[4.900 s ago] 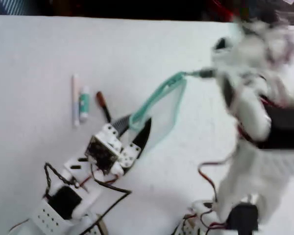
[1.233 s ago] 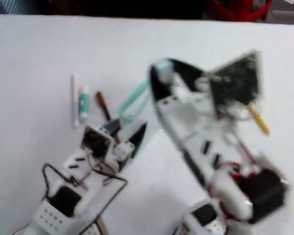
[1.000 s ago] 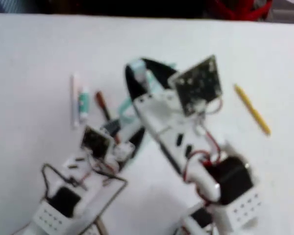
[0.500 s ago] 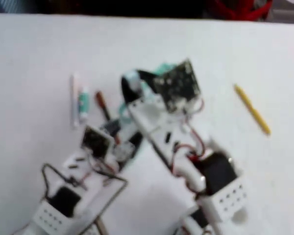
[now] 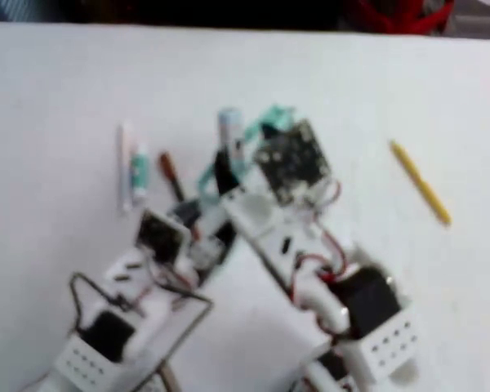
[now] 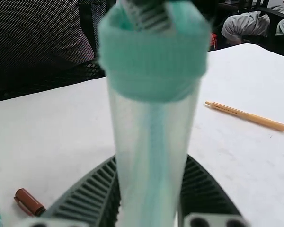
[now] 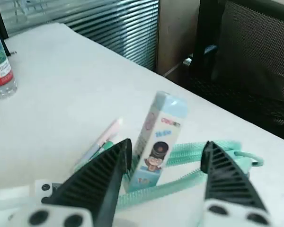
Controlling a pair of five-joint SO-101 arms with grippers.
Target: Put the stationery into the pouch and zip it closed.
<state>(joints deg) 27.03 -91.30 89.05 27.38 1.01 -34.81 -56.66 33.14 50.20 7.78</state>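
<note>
two arms: both meet at the pouch (image 6: 151, 137), about mid table
left gripper (image 6: 149, 189): clamped on the clear pouch body, teal zip edge on top
right gripper (image 7: 166, 146): jaws spread wide, gripping nothing
blue box (image 7: 157, 142): stands a bit tilted between the right jaws, bottom end at the zip opening
loose on table: yellow pencil (image 5: 420, 184) well off to one side, brown marker (image 5: 170, 175) near the left gripper

Bright even light; table (image 5: 57, 90) glares white; daylight through blinds (image 7: 85, 23); shadows faint.
</note>
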